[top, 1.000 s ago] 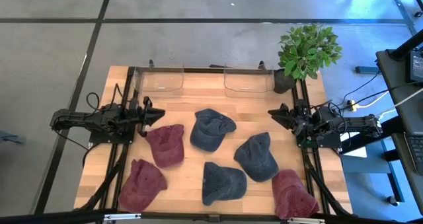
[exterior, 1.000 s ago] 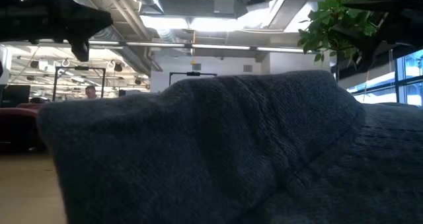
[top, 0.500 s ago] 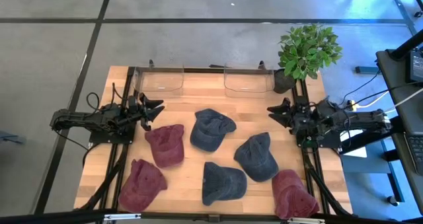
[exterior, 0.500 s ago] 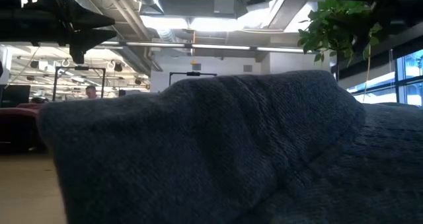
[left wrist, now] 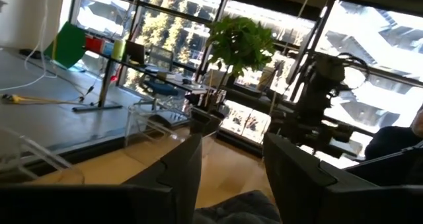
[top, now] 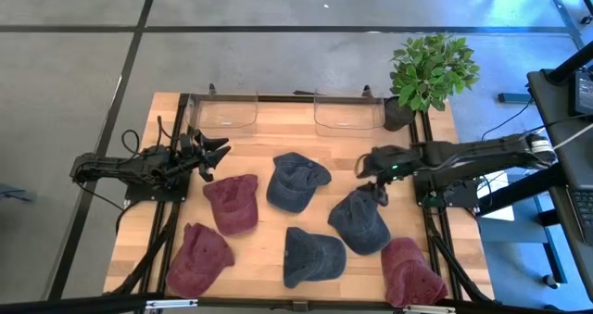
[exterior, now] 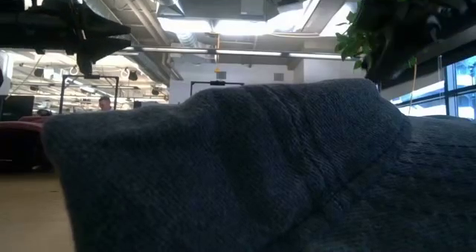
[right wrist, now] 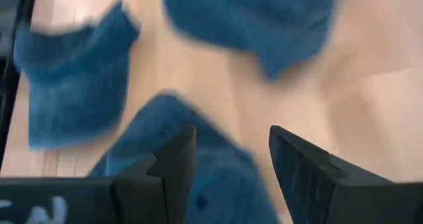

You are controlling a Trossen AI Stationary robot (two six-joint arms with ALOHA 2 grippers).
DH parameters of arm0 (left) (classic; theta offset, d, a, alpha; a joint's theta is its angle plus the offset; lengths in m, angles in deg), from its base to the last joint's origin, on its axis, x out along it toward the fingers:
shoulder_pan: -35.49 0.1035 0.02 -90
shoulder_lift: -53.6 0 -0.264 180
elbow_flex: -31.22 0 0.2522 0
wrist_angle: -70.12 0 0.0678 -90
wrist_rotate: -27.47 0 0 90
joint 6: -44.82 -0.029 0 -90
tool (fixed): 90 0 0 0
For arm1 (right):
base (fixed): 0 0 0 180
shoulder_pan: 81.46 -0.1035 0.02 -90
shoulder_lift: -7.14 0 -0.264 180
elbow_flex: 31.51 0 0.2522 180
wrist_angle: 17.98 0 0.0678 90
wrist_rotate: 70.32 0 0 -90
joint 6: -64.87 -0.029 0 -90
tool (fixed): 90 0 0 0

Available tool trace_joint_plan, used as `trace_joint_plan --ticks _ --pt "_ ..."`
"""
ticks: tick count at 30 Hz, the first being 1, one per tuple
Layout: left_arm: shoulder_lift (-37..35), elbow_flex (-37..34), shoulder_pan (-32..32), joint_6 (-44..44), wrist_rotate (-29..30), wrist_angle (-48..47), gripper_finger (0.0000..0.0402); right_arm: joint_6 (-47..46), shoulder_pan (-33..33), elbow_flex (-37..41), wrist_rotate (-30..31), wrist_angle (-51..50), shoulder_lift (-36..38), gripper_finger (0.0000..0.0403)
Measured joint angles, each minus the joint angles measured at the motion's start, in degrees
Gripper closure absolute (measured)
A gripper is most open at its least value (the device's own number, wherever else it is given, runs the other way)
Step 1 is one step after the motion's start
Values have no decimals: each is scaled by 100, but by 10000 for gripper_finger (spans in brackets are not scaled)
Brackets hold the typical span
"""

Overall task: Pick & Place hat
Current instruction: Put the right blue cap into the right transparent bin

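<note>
I am running the right arm out over the counter [top: 250,119]; its gripper [top: 375,170] is hanging just above the upper edge of the blue hat [top: 359,219] on the counter's right side. The right fingers [right wrist: 301,168] are standing parted with nothing between them, and the wrist view is showing blue knit directly below the gap.

The relation that matters: this hat is lying just beneath and slightly toward the counter's near edge from the fingers, its long axis running diagonally from the fingers toward the dark red hat [top: 410,270] at the near right corner. The right arm is plainly the nearer one. I am judging that a short drop, nudged along that axis, would put the fingers over the crown.

The left gripper [top: 208,154] is waiting at the counter's left edge, fingers [left wrist: 175,174] apart and empty, near another dark red hat [top: 233,201].

Views differ: the high view is giving me all six hats and both clear bins [top: 347,112] at the far edge. The low view is nearly blocked by a blue hat [exterior: 238,170] pressed close to the lens (ceiling and plant [exterior: 387,25] showing above it). The right wrist view alone is confirming the open gap over fabric, with two more blue hats beyond.
</note>
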Motion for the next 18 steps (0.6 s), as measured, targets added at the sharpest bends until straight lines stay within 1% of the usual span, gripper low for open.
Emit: trace_joint_plan --ticks 3,9,11,15,18 --pt "0 -2 1 9 139 -191 244 132 -2 -1 -255 196 -625 211" --pt "0 -2 0 17 140 -397 244 105 0 -3 -448 776 -1630 211" --pt "1 -2 0 15 139 -422 244 110 0 -5 -542 830 -1872 211" --pt "1 -2 1 14 138 -499 244 137 -2 -5 -539 784 -2234 211" --pt "2 -2 0 17 138 -546 244 173 -4 -5 -340 785 -2347 211"
